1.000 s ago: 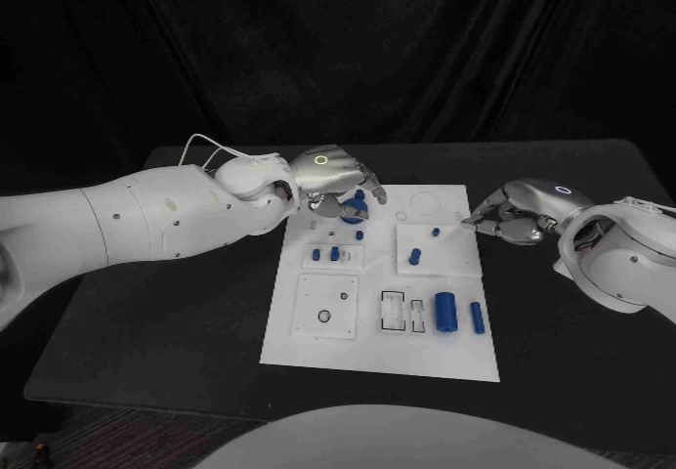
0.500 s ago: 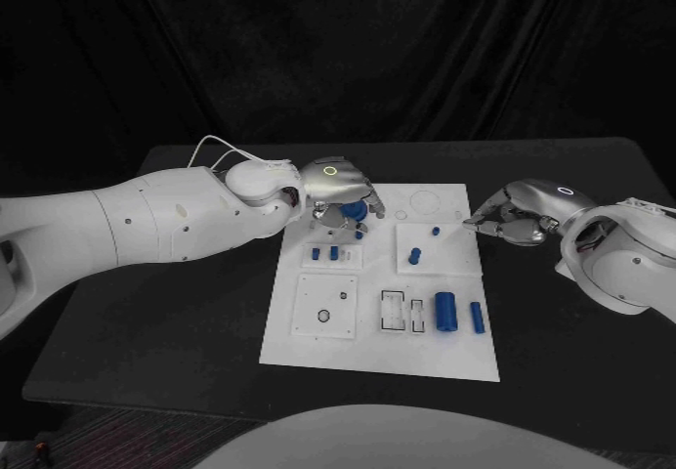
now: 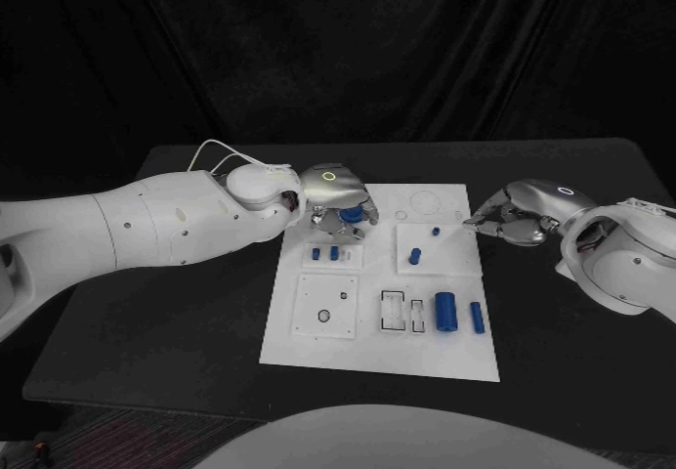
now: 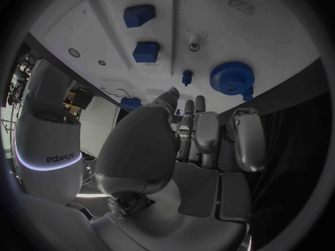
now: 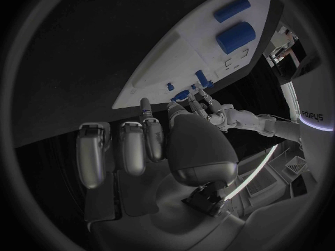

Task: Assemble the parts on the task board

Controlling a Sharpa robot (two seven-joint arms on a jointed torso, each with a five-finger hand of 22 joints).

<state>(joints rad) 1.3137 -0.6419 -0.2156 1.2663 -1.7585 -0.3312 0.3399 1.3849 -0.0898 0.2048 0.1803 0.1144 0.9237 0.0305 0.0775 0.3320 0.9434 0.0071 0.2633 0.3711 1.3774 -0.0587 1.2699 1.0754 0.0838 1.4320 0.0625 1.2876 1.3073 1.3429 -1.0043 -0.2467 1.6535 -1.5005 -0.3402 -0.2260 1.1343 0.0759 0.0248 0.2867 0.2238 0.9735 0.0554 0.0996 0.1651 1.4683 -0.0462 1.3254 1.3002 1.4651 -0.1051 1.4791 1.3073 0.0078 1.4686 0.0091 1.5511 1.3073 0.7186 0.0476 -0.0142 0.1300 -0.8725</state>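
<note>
My head camera looks down over whole table point(image 3: 169, 322). Each wrist camera sits close behind my fingers; all share white board point(image 3: 369, 347) point(image 4: 97, 22) point(image 5: 175, 58).

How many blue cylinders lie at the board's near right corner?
2: a thick cylinder beside the slotted plate, a thinner cylinder right of it by the task board's edge. None seems hidden there.
</note>
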